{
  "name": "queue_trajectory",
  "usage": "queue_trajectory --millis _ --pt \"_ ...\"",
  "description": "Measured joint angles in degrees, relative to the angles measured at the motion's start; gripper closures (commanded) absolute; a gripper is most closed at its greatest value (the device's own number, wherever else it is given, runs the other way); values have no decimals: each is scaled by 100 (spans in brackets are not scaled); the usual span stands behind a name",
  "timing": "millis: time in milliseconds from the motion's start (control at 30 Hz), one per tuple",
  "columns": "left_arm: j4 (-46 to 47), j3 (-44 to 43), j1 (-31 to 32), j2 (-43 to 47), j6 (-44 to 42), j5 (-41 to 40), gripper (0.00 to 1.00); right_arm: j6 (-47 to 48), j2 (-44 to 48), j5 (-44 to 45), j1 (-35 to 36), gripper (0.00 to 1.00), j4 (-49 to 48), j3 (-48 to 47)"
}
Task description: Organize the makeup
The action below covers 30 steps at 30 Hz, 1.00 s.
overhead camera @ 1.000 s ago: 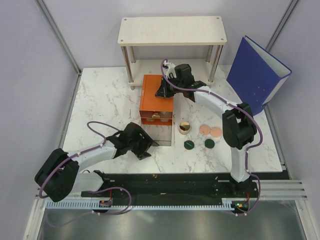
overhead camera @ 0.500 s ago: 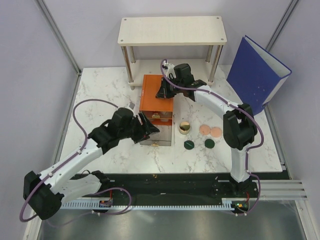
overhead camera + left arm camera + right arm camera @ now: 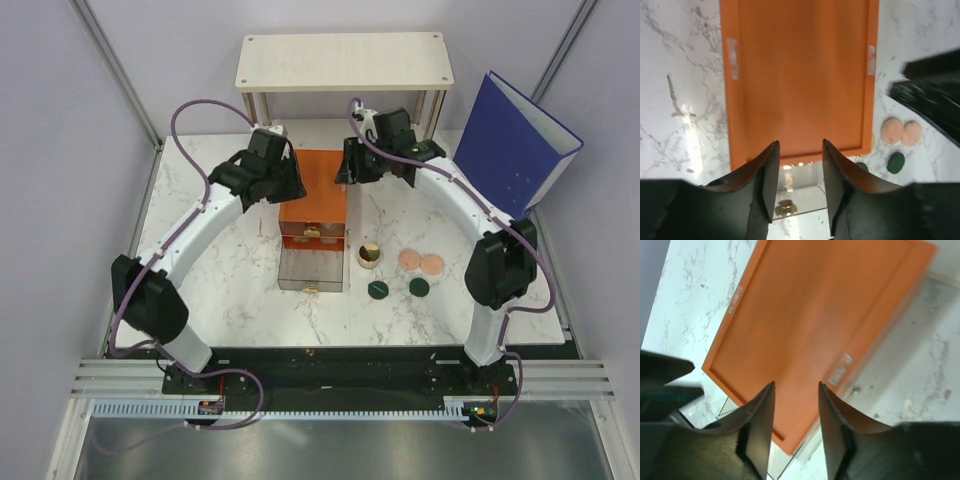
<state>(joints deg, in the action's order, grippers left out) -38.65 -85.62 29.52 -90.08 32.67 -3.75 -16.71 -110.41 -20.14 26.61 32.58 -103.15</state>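
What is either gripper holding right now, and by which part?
Nothing is held. The left gripper and the right gripper both hang open above the orange box, jaws empty.

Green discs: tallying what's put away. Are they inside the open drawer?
No: one green disc and the other green disc lie on the marble table, right of the open drawer.

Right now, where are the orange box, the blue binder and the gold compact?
orange box (image 3: pixel 318 198), top view, middle of its top face.
blue binder (image 3: pixel 512 150), top view, middle of its cover.
gold compact (image 3: pixel 369 254), top view, its centre.
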Motion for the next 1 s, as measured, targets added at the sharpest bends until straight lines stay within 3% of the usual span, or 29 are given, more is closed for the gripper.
queue_trajectory --millis 100,167,200,300,400,700,1000 --pt "-166 -511 -345 -525 -227 181 91 72 474 116 -264 35 103 332" --pt "-219 -756 -527 -822 -308 323 97 149 782 208 -422 31 199 625" --pt "-238 -837 -608 -940 -337 391 98 188 916 243 -483 22 240 785" --pt "-310 -960 -693 -1198 -369 503 98 321 1165 251 -522 11 334 1263" --pt "-354 -1047 -660 -1392 -387 619 98 625 1305 313 -372 7 542 1834" --pt "-450 -1220 -651 -1576 -461 857 98 1252 1777 739 94 7 876 3318" --pt "-450 -1266 -651 -1749 -476 1023 98 1047 1646 1012 94 7 243 3755"
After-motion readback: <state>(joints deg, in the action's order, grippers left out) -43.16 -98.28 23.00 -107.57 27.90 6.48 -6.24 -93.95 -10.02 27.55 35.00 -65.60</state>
